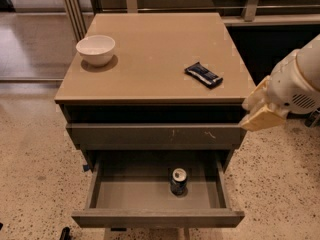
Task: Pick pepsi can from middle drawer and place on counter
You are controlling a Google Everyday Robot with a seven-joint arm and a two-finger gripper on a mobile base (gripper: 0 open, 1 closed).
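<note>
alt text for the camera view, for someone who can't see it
A pepsi can stands upright in the open middle drawer; the gripper hangs at the right, beside the counter. A white bowl and snack wrapper lie on it.
</note>
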